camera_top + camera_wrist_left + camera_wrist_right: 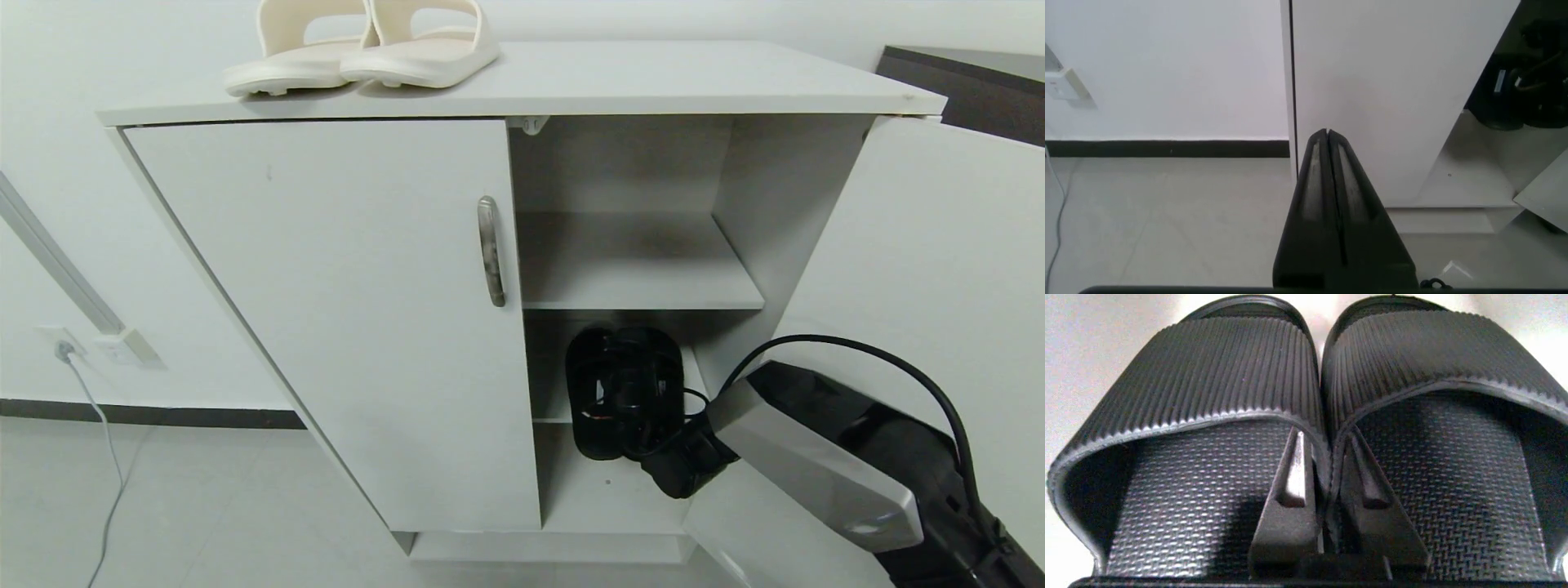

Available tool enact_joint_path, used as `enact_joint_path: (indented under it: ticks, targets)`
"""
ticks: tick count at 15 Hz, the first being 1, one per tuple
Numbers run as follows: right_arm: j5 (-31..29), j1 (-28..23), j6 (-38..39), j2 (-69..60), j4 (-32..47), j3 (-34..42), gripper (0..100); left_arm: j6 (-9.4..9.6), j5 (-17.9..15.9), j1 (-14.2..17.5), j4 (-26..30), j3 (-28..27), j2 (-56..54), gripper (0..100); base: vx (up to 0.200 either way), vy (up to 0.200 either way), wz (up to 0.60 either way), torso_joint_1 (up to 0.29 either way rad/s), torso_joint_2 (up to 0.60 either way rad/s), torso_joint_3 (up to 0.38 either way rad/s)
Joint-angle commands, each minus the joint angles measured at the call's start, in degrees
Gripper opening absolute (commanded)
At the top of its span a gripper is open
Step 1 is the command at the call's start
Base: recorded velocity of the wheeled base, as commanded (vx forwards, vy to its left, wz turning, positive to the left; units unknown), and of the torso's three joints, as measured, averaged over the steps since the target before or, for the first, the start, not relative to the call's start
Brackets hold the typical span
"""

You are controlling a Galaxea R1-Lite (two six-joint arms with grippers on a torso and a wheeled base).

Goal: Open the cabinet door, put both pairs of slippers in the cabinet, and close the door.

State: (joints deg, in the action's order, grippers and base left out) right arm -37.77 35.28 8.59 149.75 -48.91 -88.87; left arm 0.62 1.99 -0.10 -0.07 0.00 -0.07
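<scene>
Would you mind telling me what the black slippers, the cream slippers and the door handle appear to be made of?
The black slippers look like soft matte rubber or foam: finely ribbed straps, pebbled footbeds. The cream slippers seem moulded foam, smooth and matte, with thick rounded soles. The door handle is probably brushed metal, given its dull grey sheen, though coated plastic is possible.

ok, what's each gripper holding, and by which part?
Right gripper pinches the black slippers by their touching inner side walls, one finger inside each. Left gripper holds nothing.
</scene>
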Motion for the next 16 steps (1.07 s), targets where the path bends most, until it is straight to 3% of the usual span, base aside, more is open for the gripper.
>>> enact_joint_path:
  ticks: [1,12,13,16]
  targets:
    - [0.0,-0.8,-0.1,1.9,1.4,-4.5,0,-0.01,0.0,0.0,0.0,0.0,0.1,0,0.0,0.0,0.0,0.0,0.0,0.0]
    - [0.1,-1.7,0.0,3.7,5.5,-10.6,0,-0.01,0.0,0.0,0.0,0.0,0.1,0,0.0,0.0,0.0,0.0,0.0,0.0]
    - [0.1,-1.7,0.0,3.7,5.5,-10.5,100,-0.01,0.0,0.0,0.0,0.0,0.1,0,0.0,0.0,0.0,0.0,0.0,0.0]
    - [0.0,-1.7,0.0,3.5,5.8,-8.9,100,-0.01,0.0,0.0,0.0,0.0,0.1,0,0.0,0.0,0.0,0.0,0.0,0.0]
